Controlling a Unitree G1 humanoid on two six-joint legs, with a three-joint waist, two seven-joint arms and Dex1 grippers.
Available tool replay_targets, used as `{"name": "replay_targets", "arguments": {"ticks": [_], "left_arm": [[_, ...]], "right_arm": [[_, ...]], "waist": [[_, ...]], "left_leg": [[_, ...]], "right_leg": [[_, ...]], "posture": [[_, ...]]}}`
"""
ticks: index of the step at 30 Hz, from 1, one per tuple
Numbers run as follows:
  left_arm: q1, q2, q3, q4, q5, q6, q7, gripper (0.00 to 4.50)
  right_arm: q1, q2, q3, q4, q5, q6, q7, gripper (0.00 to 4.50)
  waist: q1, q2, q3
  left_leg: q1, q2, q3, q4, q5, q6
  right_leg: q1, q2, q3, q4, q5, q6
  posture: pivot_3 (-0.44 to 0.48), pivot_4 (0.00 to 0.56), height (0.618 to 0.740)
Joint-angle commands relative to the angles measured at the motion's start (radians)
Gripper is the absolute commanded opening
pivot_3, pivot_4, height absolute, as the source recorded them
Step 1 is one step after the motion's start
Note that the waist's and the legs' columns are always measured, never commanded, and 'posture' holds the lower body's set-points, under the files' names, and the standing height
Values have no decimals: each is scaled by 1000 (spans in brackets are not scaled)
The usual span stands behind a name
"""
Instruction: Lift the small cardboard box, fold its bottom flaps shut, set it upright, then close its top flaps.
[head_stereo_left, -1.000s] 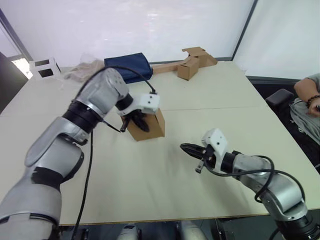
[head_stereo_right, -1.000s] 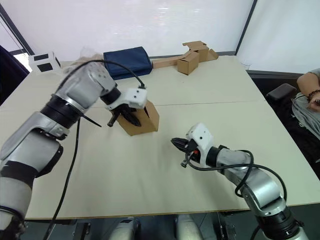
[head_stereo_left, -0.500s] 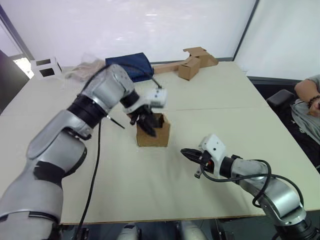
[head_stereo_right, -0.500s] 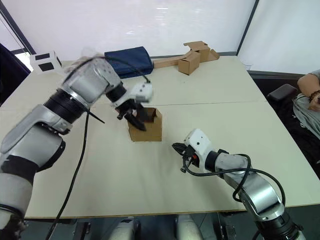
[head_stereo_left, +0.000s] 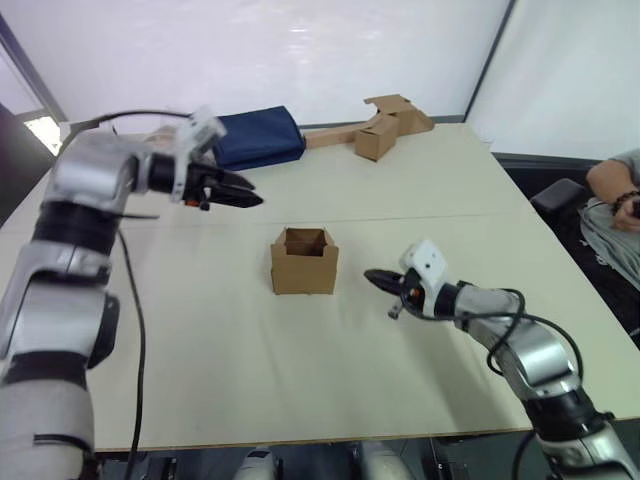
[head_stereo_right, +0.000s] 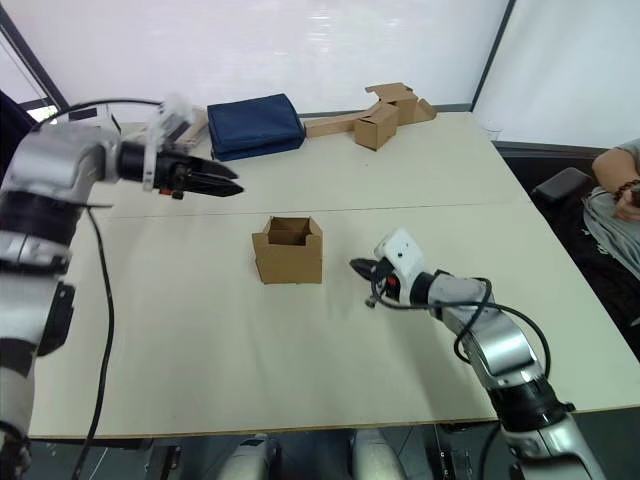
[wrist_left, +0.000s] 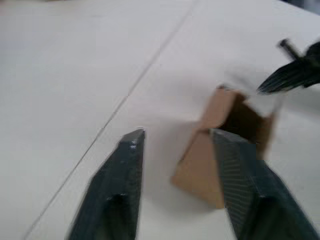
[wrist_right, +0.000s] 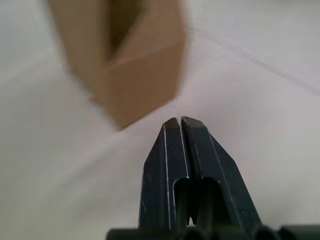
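Middle of table holds one small cardboard box (head_stereo_left: 303, 262), two grippers nearby.

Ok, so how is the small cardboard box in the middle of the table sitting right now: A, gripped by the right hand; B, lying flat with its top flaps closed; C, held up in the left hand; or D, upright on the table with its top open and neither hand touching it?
D: the small cardboard box stands upright on the table, top open, with the left hand and right hand both apart from it.
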Motion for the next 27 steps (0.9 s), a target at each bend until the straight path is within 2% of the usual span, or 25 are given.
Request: {"name": "replay_targets", "arguments": {"ticks": [1,2,3,6,11,14,18,20,25,27], "left_arm": [[191,-63,212,-237,-88,42,225,496],[242,-95,238,-282,-89,32,278,75],[292,-128,247,-315,-81,17,325,12],[420,-208,218,-361,-23,-28,438,12],[515,-299,206,-437,-66,20,471,12],[558,-322,168,-454,-30,-15,488,12],[607,-351,140,-514,-61,16,477,12],[634,-372,141,-561,-102,53,465,12],[701,-363,49,-642,-54,57,468,12],[718,-367,48,-675,-69,77,473,12]], "right_arm": [[-97,62,12,162,-80,-74,-56,0],[-114,82,9,185,-77,-77,-52,0],[-127,99,9,202,-77,-79,-46,0],[-154,135,32,245,-95,-90,-22,0],[-172,167,49,299,-124,-105,-3,0],[-171,178,78,310,-145,-110,21,0],[-156,188,93,282,-150,-98,45,0],[-136,187,100,245,-146,-86,61,0],[-67,176,99,123,-142,-49,62,0],[-12,165,88,33,-130,-1,51,0]], "waist": [[0,0,0],[3,0,0],[5,0,0],[8,0,-1],[6,0,-1],[4,0,-1],[0,1,-2],[0,1,-2],[3,1,-2],[5,1,-2]], "left_leg": [[0,0,0,0,2,-4],[0,0,0,0,4,-7],[-1,0,0,0,4,-8],[-1,0,-1,0,5,-9],[-1,-1,0,-1,5,-9],[-1,-1,0,0,5,-9],[0,-1,0,-1,5,-9],[0,-1,0,-1,5,-9],[0,-1,0,-1,5,-9],[0,-1,0,-1,4,-8]], "right_leg": [[-1,0,0,0,0,0],[-1,-1,0,1,0,0],[-1,-1,0,1,0,0],[-1,-1,-1,1,0,0],[-1,-1,-1,1,0,0],[-1,-1,-1,1,0,0],[-1,-1,-1,1,0,0],[-1,-1,-1,1,0,0],[0,-1,-1,1,0,0],[0,-1,-1,1,0,0]], "posture": [[0,150,740],[0,150,740],[0,150,740],[0,150,740],[0,150,740],[0,150,740],[0,150,740],[0,150,740],[0,150,740],[0,150,740]]}}
